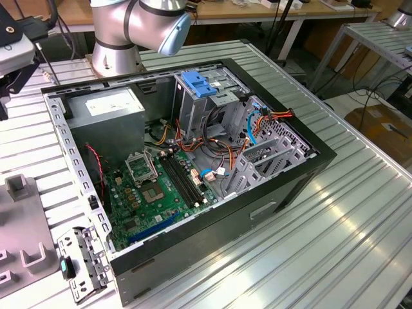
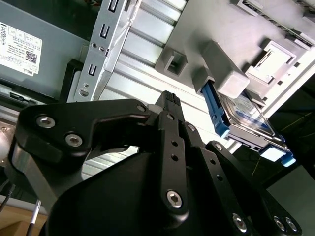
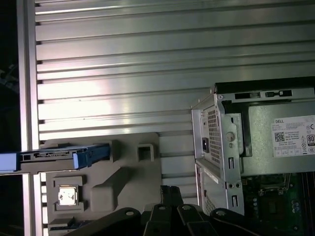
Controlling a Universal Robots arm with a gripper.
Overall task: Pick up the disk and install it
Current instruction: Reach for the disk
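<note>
The disk (image 2: pixel 247 119) is a flat silver-and-black drive with blue side rails, resting in a grey moulded holder (image 2: pixel 224 69) on the ribbed table beside the computer case. In the first wrist view the disk (image 3: pixel 54 156) shows edge-on, its blue rail end sticking out past the holder (image 3: pixel 125 172). My gripper (image 2: pixel 169 98) hangs over the table between the holder and the case, apart from the disk. Its black fingers are shut with nothing in them, and the gripper (image 3: pixel 171 189) sits close to the holder's edge.
The open computer case (image 1: pixel 257 206) lies on the ribbed aluminium table (image 1: pixel 335 244), with a motherboard (image 1: pixel 158 187), a grey power-supply box (image 1: pixel 106 106) and a metal drive cage with a blue latch (image 1: pixel 196 84). Orange and blue cables cross the inside. The arm's base (image 1: pixel 119 38) stands behind the case.
</note>
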